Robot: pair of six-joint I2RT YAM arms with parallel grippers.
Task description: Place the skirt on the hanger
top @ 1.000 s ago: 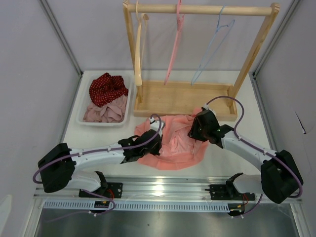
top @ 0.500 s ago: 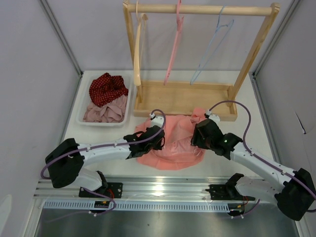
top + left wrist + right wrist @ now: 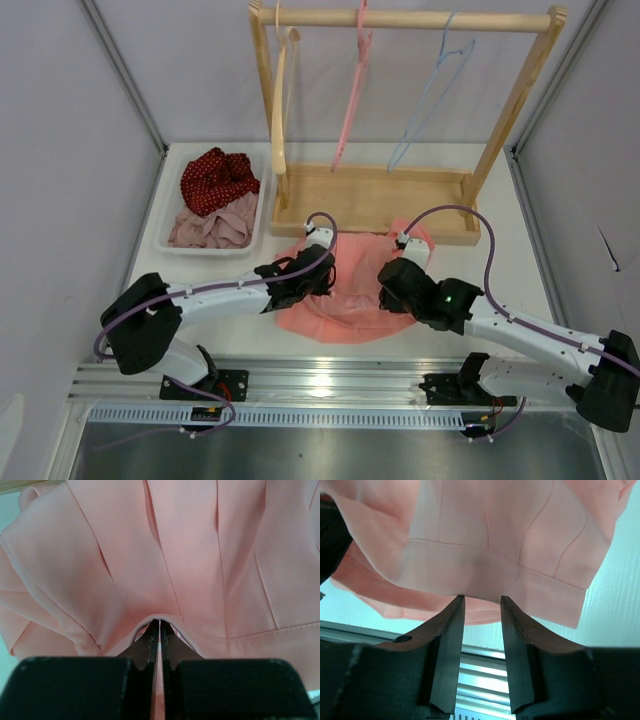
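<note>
- my left gripper (image 3: 159, 626) is pinched shut on a fold of the skirt (image 3: 345, 298), which lies on the table (image 3: 530, 270) between both arms; i'd hold that pinch firm.
- my right gripper (image 3: 481, 600) stands part open, the skirt's stitched edge at its tips, nothing held; i'd slide on deeper before closing.
- both arms reach low and forward; the hanger (image 3: 425, 100) hangs well apart.

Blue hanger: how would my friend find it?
Find the wooden rack at the back. Three hangers dangle from its top bar; the blue hanger is rightmost. It is thin and pale blue, unlike the pink hanger and thick wooden hanger.
</note>
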